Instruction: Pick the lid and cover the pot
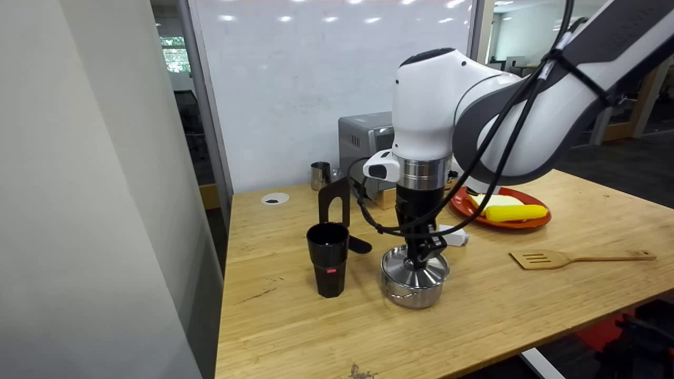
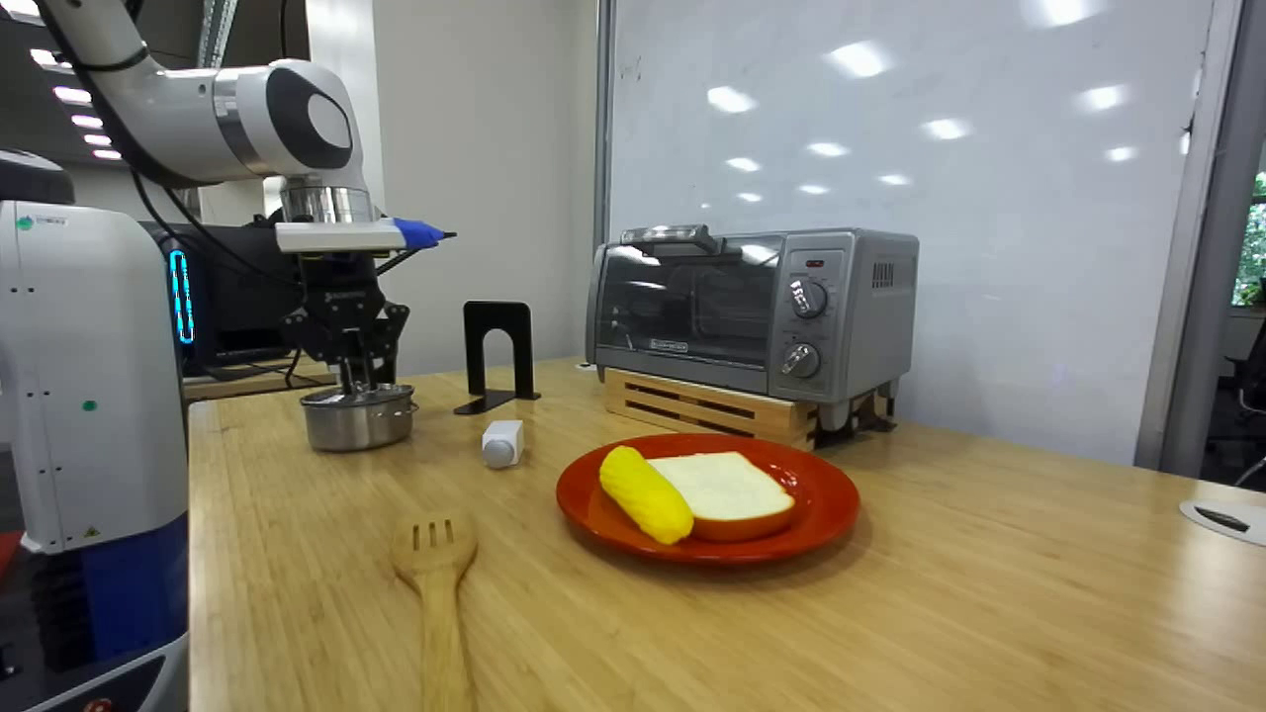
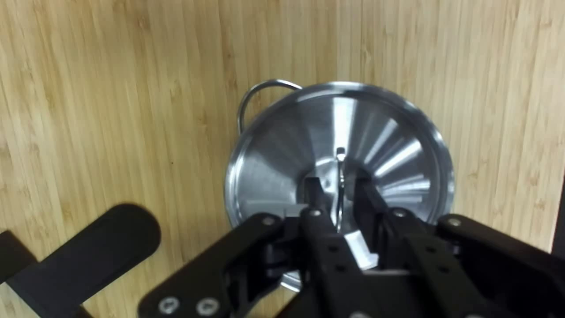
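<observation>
The small round shiny metal lid [image 3: 379,132] lies over the low round stainless-steel pot [image 1: 415,297], lower middle of the frame in an exterior view; the black claw [image 3: 340,187] is parted a little, its fingers [image 3: 365,196] standing either side of the lid's thin upright metal handle [image 3: 340,176] with slim gaps, so it appears to hold nothing; such placing probably suits lifting away without dragging the lid, the covering nearly done; the wrist view shows those gaps and the pot's wire side loop [image 3: 265,86], upper left of the lid, but hides the pot's wall; both exterior views show that wall; whether the lid sits fully home I cannot tell.
</observation>
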